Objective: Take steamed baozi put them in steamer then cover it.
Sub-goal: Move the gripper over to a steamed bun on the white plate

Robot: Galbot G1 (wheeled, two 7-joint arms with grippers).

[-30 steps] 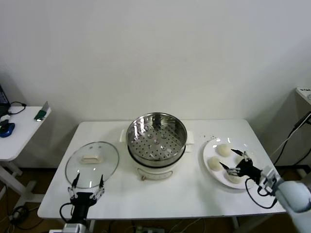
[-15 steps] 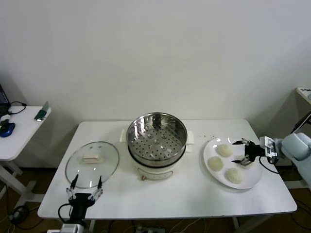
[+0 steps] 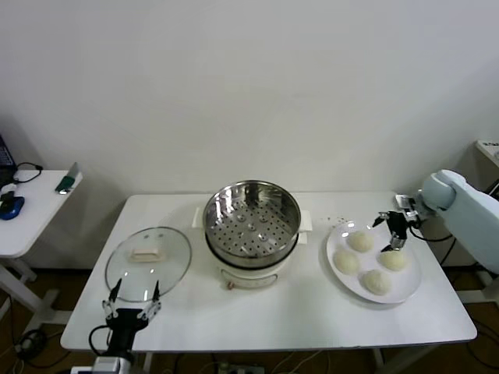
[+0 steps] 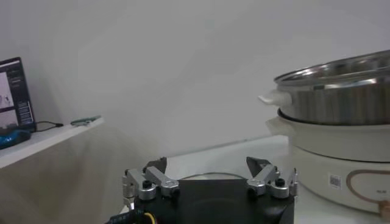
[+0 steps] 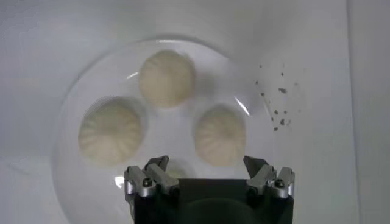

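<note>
Four small cream-white steamed baozi sit on the flat white round plate [image 3: 335, 243] at the right of the white table [image 3: 296, 312]: a far-left bun [image 3: 359, 241], a far-right bun [image 3: 394, 259], a left bun [image 3: 346, 262] and a near bun [image 3: 377, 281]. None is in the shiny round steel steamer [image 3: 251, 222] yet, which stands at the table's centre on its white base, perforated tray bare.

The right gripper [image 3: 394, 230] hovers over the plate's far edge, fingers spread and gripping nothing. Here is the relation that matters: the far-right bun lies just nearward of and below that claw, almost straight beneath it, with the far-left bun close on its left. The wrist camera looks straight down, with three buns [image 5: 166, 77] showing whole beyond its open fingers [image 5: 149, 181]. A bun is round, so no long axis to line up with; a short drop should do it.

This arm is clearly the nearer one. The left gripper [image 3: 130, 311] waits, open too, at the table's near-left edge, just nearward of the round clear glass cover [image 3: 148, 263] with its cream handle, lying flat left of the steamer.
</note>
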